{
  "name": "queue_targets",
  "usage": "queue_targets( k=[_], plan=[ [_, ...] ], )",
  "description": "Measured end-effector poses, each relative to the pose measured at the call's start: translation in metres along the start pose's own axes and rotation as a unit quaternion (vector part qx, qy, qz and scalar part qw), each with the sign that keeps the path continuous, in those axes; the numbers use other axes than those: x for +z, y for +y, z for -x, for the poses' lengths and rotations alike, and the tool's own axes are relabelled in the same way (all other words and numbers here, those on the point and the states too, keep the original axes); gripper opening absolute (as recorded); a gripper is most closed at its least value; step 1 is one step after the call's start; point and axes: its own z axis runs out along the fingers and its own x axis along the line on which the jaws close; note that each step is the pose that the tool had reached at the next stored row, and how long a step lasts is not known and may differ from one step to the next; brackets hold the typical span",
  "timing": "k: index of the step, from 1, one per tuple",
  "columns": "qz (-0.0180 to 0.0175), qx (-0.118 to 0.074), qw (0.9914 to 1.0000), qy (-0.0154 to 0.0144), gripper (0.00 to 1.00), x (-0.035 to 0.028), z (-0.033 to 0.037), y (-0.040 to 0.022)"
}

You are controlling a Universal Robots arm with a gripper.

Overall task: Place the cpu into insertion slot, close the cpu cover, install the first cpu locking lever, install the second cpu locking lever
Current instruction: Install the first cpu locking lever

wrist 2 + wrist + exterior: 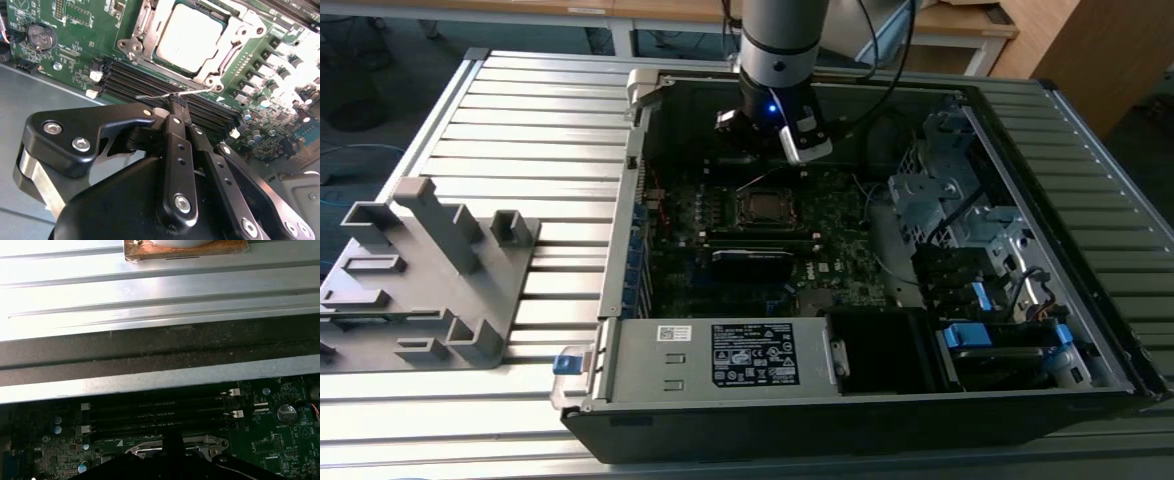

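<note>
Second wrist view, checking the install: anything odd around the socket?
Yes: one thin locking lever juts free from the cpu cover corner, over the memory slots by the claw, not latched down.

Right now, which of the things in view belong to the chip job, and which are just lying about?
Part of the job:
- chip, seated in its socket
- metal cover, lying flat over the chip
- wire lever, just beside the closed gripper

Just lying about:
- grey plastic stand
- power supply box
- coin battery
- memory slots
</note>
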Motion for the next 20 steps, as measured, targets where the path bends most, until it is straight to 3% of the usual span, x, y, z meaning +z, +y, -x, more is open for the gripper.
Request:
queue_targets(
  k=[20],
  plan=[
    [0.0001, -0.001, 1.00000, 0.0001, 0.11, 0.0046, 0.0014, 0.0003]
  ],
)
